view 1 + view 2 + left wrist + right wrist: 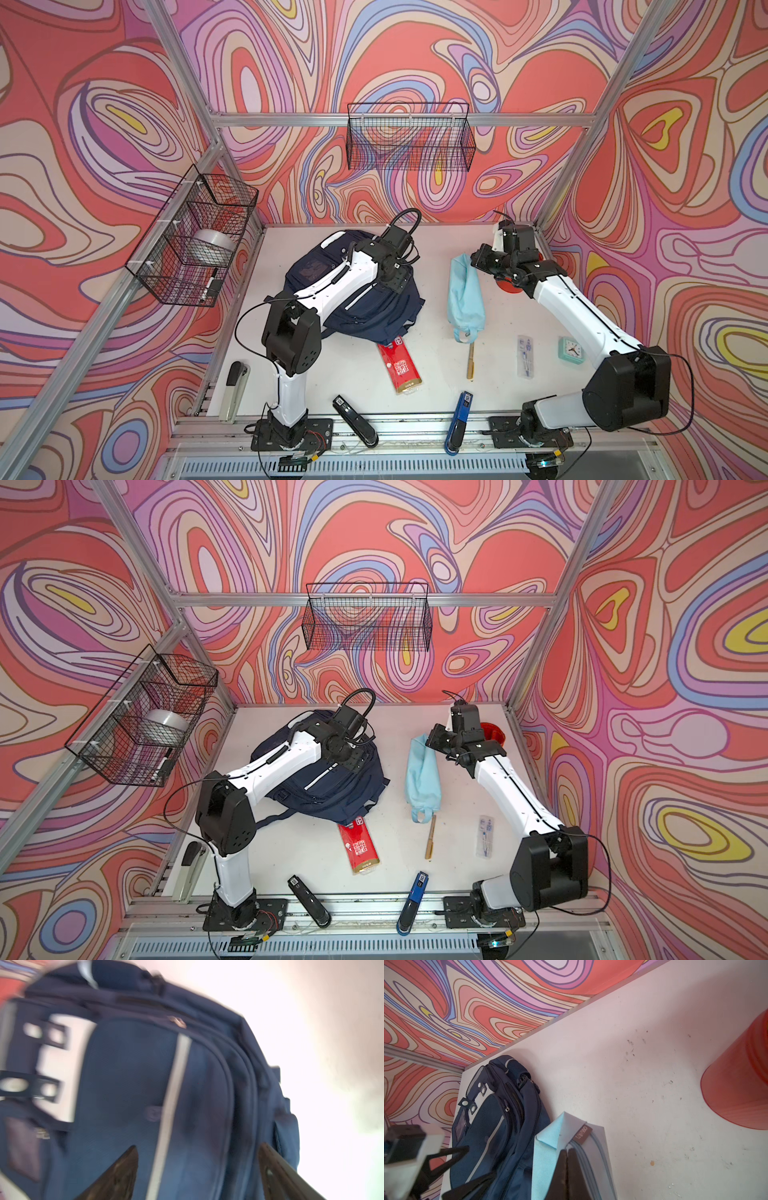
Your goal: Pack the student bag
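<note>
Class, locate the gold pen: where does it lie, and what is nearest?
In both top views the gold pen lies right of centre, just below the loop of the light blue pouch, between the red packet and the clear plastic case.

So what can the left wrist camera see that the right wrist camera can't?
Only the left wrist view: nothing new, just a very close, blurry look at the student bag.
Only the right wrist view: the light blue pouch, the shut right tool at its end, a red cup and the swirly wall.
Both: the student bag, the open left tool over it, and the white table.
</note>
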`<state>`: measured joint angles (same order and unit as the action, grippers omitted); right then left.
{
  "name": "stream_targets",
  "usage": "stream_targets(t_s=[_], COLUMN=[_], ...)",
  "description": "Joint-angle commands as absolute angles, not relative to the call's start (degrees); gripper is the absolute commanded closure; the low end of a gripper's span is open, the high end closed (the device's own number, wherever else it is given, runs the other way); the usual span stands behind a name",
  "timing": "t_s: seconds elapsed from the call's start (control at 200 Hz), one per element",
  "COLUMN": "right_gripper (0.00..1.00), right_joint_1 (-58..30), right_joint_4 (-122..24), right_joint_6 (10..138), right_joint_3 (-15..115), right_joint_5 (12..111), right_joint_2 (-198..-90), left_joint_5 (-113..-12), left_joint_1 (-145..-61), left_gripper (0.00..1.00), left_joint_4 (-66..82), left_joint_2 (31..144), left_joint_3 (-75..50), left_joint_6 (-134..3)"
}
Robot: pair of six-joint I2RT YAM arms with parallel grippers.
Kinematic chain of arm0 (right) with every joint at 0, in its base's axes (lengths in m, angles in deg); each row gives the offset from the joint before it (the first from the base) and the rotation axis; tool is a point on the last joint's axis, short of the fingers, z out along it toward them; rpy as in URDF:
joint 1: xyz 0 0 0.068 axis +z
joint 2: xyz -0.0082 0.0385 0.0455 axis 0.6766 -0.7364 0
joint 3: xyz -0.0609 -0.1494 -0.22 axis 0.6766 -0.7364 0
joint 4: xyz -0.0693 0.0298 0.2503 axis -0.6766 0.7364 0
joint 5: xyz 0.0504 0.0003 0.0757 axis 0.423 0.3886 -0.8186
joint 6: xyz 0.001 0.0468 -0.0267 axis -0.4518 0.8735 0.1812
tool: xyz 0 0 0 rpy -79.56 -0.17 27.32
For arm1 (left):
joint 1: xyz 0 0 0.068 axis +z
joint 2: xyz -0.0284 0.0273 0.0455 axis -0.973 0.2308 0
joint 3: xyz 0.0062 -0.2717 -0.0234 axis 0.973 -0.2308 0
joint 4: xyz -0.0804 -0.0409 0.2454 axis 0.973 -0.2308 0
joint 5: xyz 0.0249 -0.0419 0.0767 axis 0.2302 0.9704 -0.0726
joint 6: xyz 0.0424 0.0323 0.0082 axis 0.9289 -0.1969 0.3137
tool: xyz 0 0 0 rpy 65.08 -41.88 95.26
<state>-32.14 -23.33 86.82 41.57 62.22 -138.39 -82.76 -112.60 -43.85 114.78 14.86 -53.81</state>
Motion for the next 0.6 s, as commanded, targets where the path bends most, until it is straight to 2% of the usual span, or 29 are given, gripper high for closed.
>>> stream_targets(t_s=[0.0,0.21,0.316,0.381,0.526,0.566,0.581,0.596], right_gripper=[1.00,1.00,1.00,1.00,1.00,1.00,1.00,1.00], right_joint_1=[-32.2,-32.2,-32.2,-32.2,-32.2,-32.2,-32.2,-32.2], right_joint_4=[-25.1,-25.1,-25.8,-26.2,-26.8,-26.9,-26.8,-26.9], right_joint_6=[86.2,86.0,86.2,86.5,86.8,86.8,86.8,86.7], right_joint_3=[40.0,39.7,38.7,38.0,37.2,37.1,37.0,37.0], right_joint_5=[62.9,62.7,62.5,62.4,61.8,61.9,61.9,61.9], right_joint_2=[-137.4,-137.5,-137.2,-137.1,-137.1,-137.0,-137.0,-137.0], left_joint_5=[-90.0,-90.0,-89.5,-91.0,-91.3,-90.1,-89.6,-88.8], left_joint_1=[-112.3,-113.3,-113.5,-113.5,-113.6,-113.5,-113.5,-113.4], left_gripper=[0.00,0.00,0.04,0.09,0.24,0.35,0.42,0.54], left_joint_4=[-41.9,-46.2,-44.8,-44.2,-46.7,-47.0,-47.2,-47.5], left_joint_2=[114.5,122.6,122.5,123.0,126.9,127.4,127.5,127.5], left_joint_3=[16.7,20.9,20.1,19.5,21.3,21.3,21.4,21.5], left_joint_6=[-54.2,-53.9,-54.9,-55.3,-55.0,-55.2,-55.4,-55.6])
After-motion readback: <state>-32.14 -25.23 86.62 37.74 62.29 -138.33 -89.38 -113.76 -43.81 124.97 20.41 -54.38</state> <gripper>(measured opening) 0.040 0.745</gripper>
